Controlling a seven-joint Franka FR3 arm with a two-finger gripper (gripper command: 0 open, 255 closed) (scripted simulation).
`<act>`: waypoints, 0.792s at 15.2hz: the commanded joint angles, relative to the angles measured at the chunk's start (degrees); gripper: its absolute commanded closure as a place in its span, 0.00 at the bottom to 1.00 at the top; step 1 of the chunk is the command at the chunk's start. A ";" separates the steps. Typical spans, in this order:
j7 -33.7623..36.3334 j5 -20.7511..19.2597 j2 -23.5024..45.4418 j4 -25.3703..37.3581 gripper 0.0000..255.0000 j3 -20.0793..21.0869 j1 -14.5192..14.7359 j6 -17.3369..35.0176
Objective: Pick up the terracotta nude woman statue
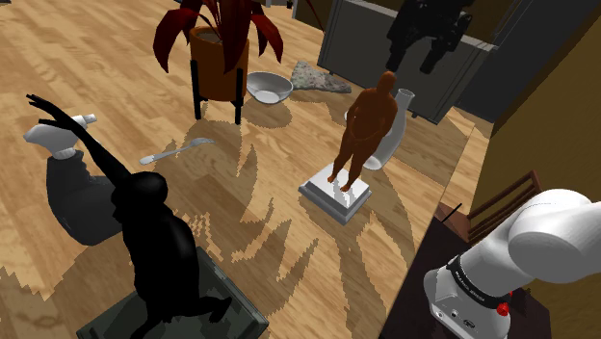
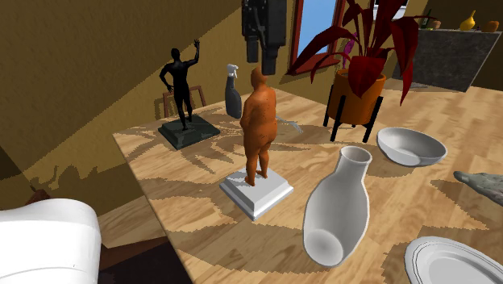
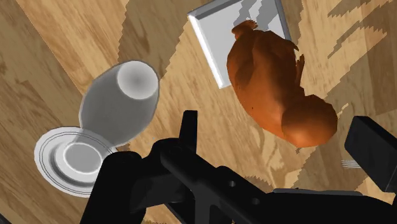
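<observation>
The gripper hangs released, jaws wide apart, above the orange-brown statue. It stands upright, its head just below and between the jaws, untouched.

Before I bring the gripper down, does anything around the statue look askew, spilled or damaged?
Nothing stands out. The terracotta statue stands upright on its pale base, apart from the white vase beside it. No spill or damage shows.

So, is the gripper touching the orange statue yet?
Apart. In the wrist view, bare wood shows between the statue and each finger of the open gripper.
</observation>
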 commanded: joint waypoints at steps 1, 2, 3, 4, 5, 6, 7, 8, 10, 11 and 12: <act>3.50 0.34 3.21 3.96 0.00 2.26 -0.11 -0.44; 4.51 0.37 4.15 5.15 0.00 2.92 -0.15 -0.60; 4.43 0.45 3.85 4.10 0.00 2.93 -0.08 0.15; 4.36 0.53 3.57 3.08 0.00 2.96 -0.03 0.90; 4.29 0.61 3.29 2.06 0.00 2.98 0.02 1.64; 4.22 0.70 3.03 1.06 0.00 3.02 0.07 2.38; 4.15 0.78 2.78 0.08 0.00 3.05 0.12 3.13; 4.09 0.86 2.55 -0.90 0.00 3.09 0.17 3.87; 3.99 0.99 2.18 -2.42 0.00 3.16 0.25 5.03; 3.99 0.99 2.20 -2.41 0.00 3.16 0.25 5.03; 3.95 1.01 2.04 -2.54 1.00 3.12 0.26 5.00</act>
